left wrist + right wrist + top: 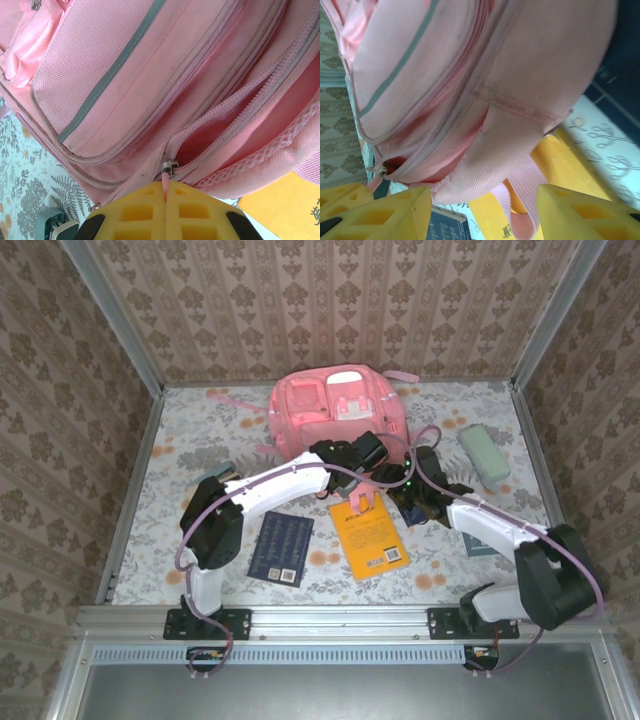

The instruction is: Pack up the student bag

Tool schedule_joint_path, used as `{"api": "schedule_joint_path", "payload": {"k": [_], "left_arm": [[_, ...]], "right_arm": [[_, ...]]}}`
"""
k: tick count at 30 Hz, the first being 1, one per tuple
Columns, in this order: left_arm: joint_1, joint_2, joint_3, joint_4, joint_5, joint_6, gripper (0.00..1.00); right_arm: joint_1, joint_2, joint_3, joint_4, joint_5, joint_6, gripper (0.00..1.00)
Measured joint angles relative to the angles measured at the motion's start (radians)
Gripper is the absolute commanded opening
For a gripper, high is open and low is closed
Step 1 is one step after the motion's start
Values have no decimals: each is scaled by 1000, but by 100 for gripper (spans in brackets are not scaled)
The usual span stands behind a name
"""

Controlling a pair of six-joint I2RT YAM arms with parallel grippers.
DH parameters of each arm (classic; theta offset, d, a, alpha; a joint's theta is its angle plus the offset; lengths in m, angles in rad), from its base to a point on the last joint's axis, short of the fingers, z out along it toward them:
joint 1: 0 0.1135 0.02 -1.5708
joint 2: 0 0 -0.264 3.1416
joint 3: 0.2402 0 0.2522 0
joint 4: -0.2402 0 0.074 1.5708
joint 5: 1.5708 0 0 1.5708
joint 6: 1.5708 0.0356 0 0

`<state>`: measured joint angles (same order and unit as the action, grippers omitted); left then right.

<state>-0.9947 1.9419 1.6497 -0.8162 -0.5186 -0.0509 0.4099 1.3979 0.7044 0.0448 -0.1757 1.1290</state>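
Observation:
The student bag [335,410], a large pink backpack, lies at the back centre of the table with its front pockets facing up. My left gripper [368,458] sits at the bag's near edge. It [165,187] is shut on the pink zipper pull, just below the metal slider [170,166]. Beyond the slider the zip [225,125] gapes partly open. My right gripper [405,488] is just right of the left one. It [484,196] stands open, with the bag's lower corner and a pink strap loop [522,197] between its fingers.
A yellow book [368,532] lies under both grippers and a dark blue book [281,547] lies left of it. A green pencil case [483,455] rests at the right. Metal rails and papered walls close in the table.

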Motion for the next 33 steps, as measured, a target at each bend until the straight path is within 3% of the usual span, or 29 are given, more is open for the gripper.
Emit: {"api": "schedule_joint_path", "payload": {"k": [4,7,10,13,23,33], "left_arm": [[-1,0,-9,3,0,-5,0],[-2,0,-35,10,0,-12,0],[-5,0,-63,15,-4,-17,0],[-6,0,-100,36,-19,-17,0],[-2,-6,-231,90,-191,-30,0],[127,-6,-297,67,-341,-74,0]], "right_arm": [[16,112,0,114,-20,59,60],[17,175,10,174,-31,92,49],[17,222,30,195,-39,116,29],[17,262,48,206,-45,125,2],[8,257,54,213,-58,124,0],[-26,181,47,222,-106,124,0]]}}
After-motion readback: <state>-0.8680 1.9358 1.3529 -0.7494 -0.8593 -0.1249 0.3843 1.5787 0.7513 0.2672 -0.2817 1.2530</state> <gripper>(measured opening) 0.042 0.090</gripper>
